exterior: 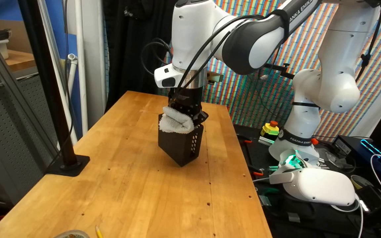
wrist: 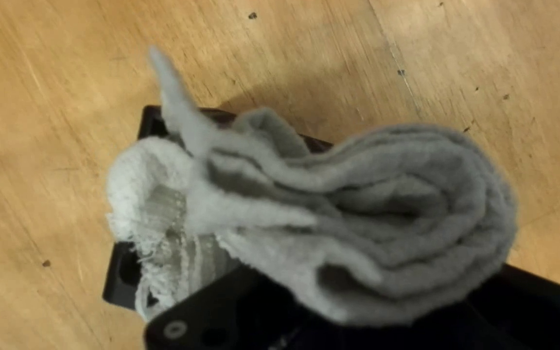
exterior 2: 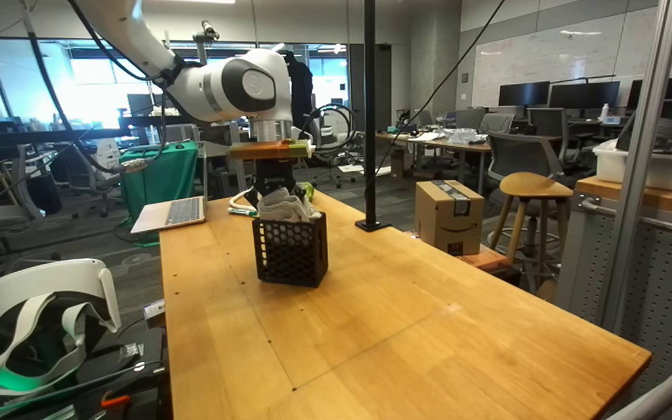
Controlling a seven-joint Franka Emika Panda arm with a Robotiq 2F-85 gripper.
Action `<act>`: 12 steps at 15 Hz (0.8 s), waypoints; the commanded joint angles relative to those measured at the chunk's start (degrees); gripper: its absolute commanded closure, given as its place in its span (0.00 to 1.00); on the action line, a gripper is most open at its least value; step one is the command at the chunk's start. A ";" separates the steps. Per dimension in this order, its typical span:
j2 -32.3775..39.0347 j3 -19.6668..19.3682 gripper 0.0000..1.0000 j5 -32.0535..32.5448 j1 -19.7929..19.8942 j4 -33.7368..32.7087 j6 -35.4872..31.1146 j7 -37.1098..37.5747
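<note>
- Rolled grey cloth point(wrist: 358, 218), huge and blurry right up by the lens in the wrist view, curled into a loose spiral with one thin tip poking up at the left.
- Straight to the gripper point(exterior: 194, 114): jaws drawn together, pinching the cloth, with the exact contact tucked out of sight behind the folds.
- Just below, fluffier white fabric point(wrist: 134, 170) with loose threads; impossible to say whether part of the same piece.
- Cloth bunched in the mouth of a black crate point(exterior 2: 289, 256), up past the rim in both exterior views.
- Crate upright on the wooden table point(exterior 2: 382, 315), honeycomb holes through the facing side in an exterior view.
- Overhead, white arm point(exterior: 193, 36), bent over the table, wrist pointed down at the crate.
- Further along the tabletop, laptop point(exterior 2: 183, 211) at the edge, green-and-white marker point(exterior 2: 242, 212) near it.
- Over by the opposite edge, black pole point(exterior 2: 370, 146) on a flat foot.
- At the bottom of an exterior view, yellow pencil point(exterior: 99, 232) near a round object point(exterior: 72, 232), cut off by the frame.
- Off to the side, white headset point(exterior: 322, 186) and a yellow-and-red stop button point(exterior: 270, 128) near the arm's base.
</note>
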State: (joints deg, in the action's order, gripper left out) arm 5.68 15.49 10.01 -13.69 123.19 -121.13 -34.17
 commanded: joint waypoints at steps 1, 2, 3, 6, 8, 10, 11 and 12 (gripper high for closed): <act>-3.93 1.19 0.97 -2.36 -0.61 1.25 -0.85 -2.51; -4.46 1.44 0.97 -2.22 -0.86 1.24 -0.76 -2.43; -5.01 1.62 0.97 -2.32 -1.06 1.28 -0.65 -2.67; -6.63 1.88 0.97 -2.20 -1.75 1.51 -0.68 -2.64; -7.63 1.88 0.97 -2.06 -2.12 1.60 -0.79 -2.69; -8.79 1.80 0.97 -1.88 -2.44 1.59 -0.62 -2.87; -9.71 1.74 0.97 -1.53 -2.56 1.52 -0.36 -3.11; -11.10 1.60 0.97 -1.38 -2.59 1.36 0.23 -3.73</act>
State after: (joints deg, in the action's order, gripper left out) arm -1.10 17.50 8.93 -15.90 123.63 -121.18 -35.82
